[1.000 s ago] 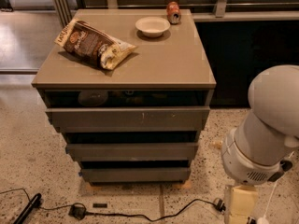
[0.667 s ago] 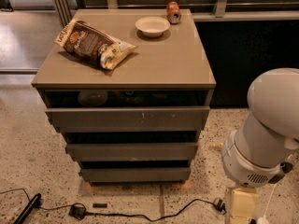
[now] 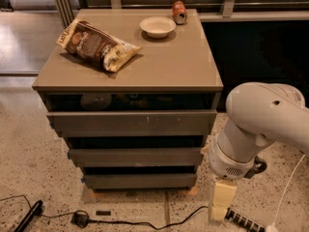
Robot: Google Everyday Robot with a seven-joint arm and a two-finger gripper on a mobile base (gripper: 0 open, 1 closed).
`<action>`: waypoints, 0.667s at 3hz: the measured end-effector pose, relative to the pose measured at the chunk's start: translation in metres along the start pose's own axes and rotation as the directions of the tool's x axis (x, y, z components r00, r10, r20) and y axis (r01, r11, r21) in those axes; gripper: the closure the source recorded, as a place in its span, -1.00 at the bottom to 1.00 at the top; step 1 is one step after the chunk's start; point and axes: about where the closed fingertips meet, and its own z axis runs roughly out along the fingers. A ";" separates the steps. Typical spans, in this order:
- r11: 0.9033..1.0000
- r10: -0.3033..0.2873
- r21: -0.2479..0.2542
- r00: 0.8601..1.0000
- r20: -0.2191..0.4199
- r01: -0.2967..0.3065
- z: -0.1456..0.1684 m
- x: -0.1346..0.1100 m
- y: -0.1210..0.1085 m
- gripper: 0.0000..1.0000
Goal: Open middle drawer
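— Right, where is the gripper sitting?
— Low, out past the front right corner of the cabinet, well below the top and close to the floor. It hangs pale under my big white arm, pointing down.
— Spread or pressed together?
— I cannot tell from what I see.
— And the middle drawer?
— Under the front edge, second front down. It lies off to the gripper's side, back towards the front left corner, and a little higher than the gripper. Its right end comes near the arm's joint, but gripper and drawer are apart, not touching.
— What's around it?
— Above it is the top drawer, with a small pale mark at its centre. Below it is the bottom drawer. A dark gap shows over each front.
— And on top?
— A chip bag towards the back left corner, a bowl by the back edge, and a can just beside it at that edge.
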 end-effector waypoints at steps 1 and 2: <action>1.000 0.011 -0.011 1.000 0.012 -0.011 0.012 -0.019 -0.036 -1.00; 1.000 0.011 -0.011 1.000 0.012 -0.011 0.012 -0.019 -0.036 -1.00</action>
